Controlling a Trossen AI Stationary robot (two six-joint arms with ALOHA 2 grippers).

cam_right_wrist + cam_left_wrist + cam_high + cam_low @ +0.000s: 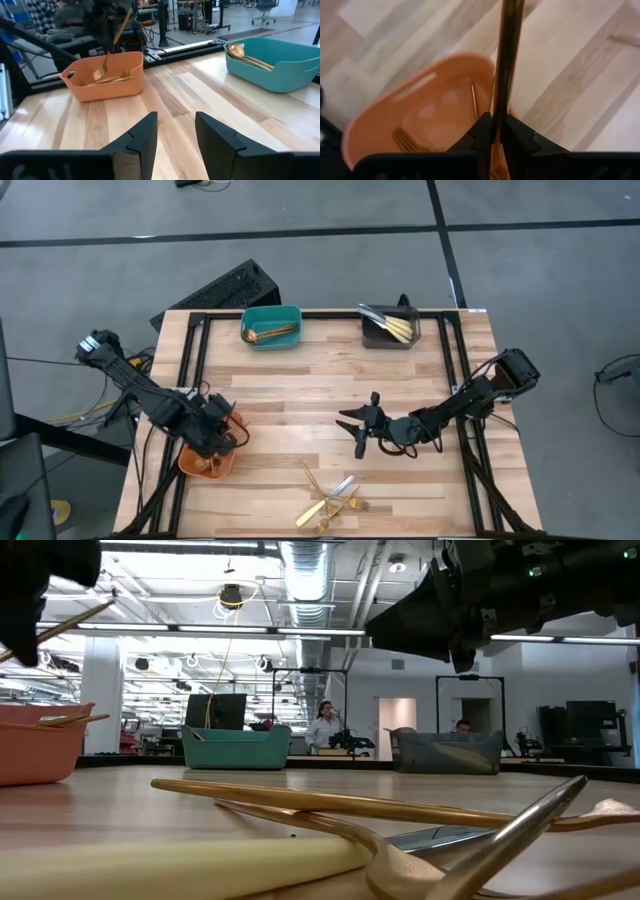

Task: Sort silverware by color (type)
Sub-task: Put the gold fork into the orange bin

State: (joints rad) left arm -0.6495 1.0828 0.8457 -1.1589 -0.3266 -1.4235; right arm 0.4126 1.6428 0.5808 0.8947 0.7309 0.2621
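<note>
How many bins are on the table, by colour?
Teal bin: 1
Grey bin: 1
Orange bin: 1
Total: 3

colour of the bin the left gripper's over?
Orange bin; the left gripper holds a gold fork over it. Clearest in the left wrist view.

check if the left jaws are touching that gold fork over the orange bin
Touching. The left wrist view shows the left gripper shut on the fork handle, no gap either side, above the orange bin.
</note>
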